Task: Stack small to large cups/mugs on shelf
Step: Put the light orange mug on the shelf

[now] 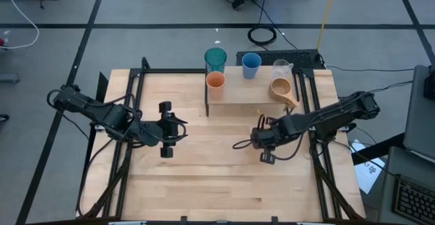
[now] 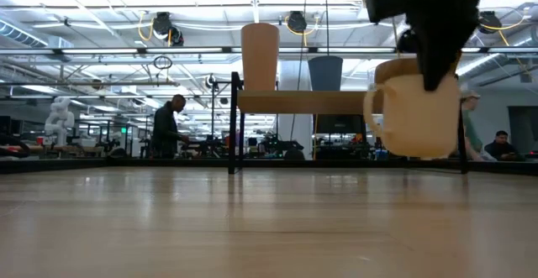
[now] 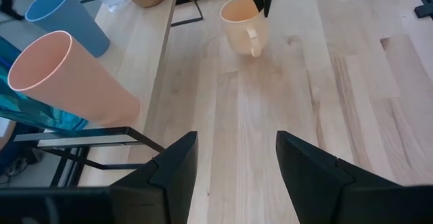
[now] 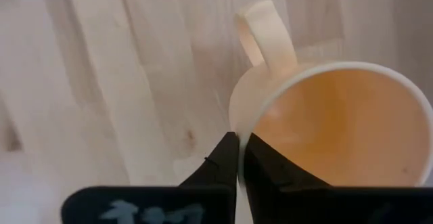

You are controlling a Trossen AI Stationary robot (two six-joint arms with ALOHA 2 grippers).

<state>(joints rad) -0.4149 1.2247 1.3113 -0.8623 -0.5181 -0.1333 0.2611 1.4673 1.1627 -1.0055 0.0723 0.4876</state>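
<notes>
The wooden table [image 1: 224, 164] is seen carrying the shelf [image 1: 255, 94] at its far edge. On the shelf, the orange cup [image 1: 215, 82] and the brown wooden mug [image 1: 281, 89] are placed; along its back edge, the teal tumbler [image 1: 215, 59], blue cup [image 1: 251, 64] and clear cup [image 1: 282, 68] are lined up. The orange handled mug [image 4: 331, 122] is pinched at its rim by the right gripper [image 4: 238, 158], lifted off the tabletop. The left gripper [image 3: 235, 163] is held parted, with nothing between its 2 fingers, over the table's left half.

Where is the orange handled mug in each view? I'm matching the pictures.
High: hidden under the right gripper, right of centre.
Low: orange handled mug at right.
Left wrist: top centre.
Right wrist: lower right.
Shared landmark: the right gripper, pinching its rim.
</notes>
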